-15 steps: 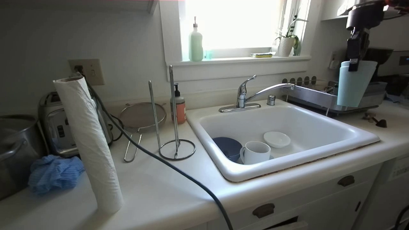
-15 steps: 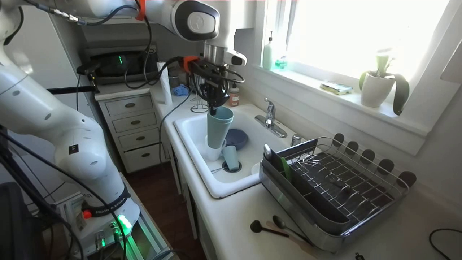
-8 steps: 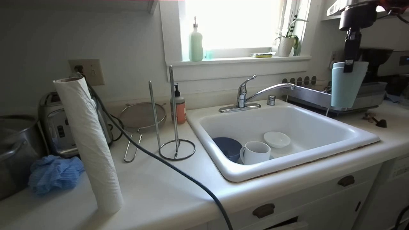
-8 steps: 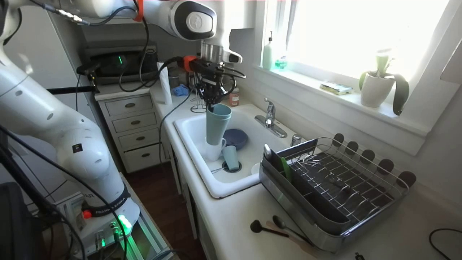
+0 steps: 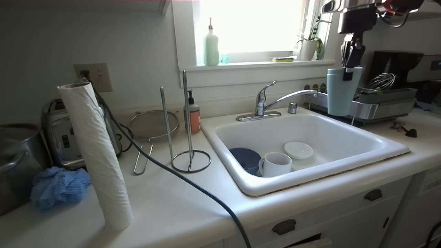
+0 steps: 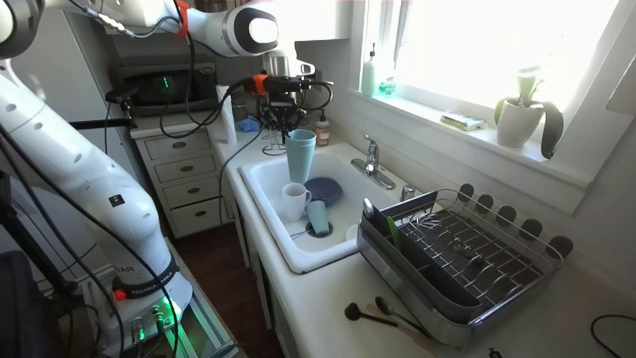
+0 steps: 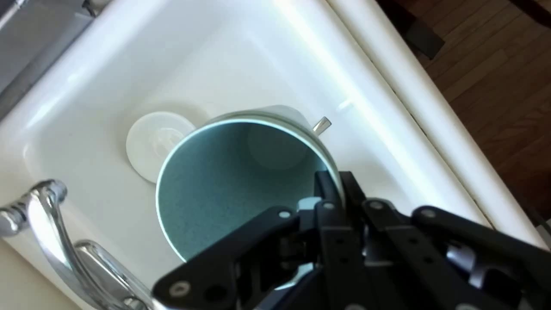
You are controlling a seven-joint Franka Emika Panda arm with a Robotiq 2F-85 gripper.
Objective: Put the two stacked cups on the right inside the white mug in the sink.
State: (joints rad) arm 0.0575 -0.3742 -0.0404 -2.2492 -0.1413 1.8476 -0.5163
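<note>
We had the gripper (image 7: 338, 187) clamped on the rim of the two stacked cups (image 5: 341, 98), one finger inside and one outside. The pair hung nearly upright, open end up, above the sink (image 5: 327, 171); in an exterior view it was well to the right of the white mug (image 5: 276, 167) and higher.

That one mug stood at the sink's near left, crowded: one dark blue bowl (image 5: 244, 158) sat just beyond it on the far left, and in an exterior view one loose pale blue cup (image 6: 318, 219) lay tipped over the drain (image 6: 311, 230), just to the mug's right. Farther right on the sink floor was one white dish (image 5: 298, 150). One faucet (image 5: 260, 106) stood at the far edge.

Right of the sink we counted one drying rack (image 6: 402, 281) with five dark knobs (image 6: 530, 229), and two dark spoons (image 6: 353, 312) on the counter (image 5: 165, 213) near it. To the left, one cord (image 5: 206, 190) crossed the counter and one paper roll (image 5: 98, 158) stood. We counted two pump bottles (image 5: 211, 48), one on the windowsill (image 5: 255, 64), one beside the sink.
</note>
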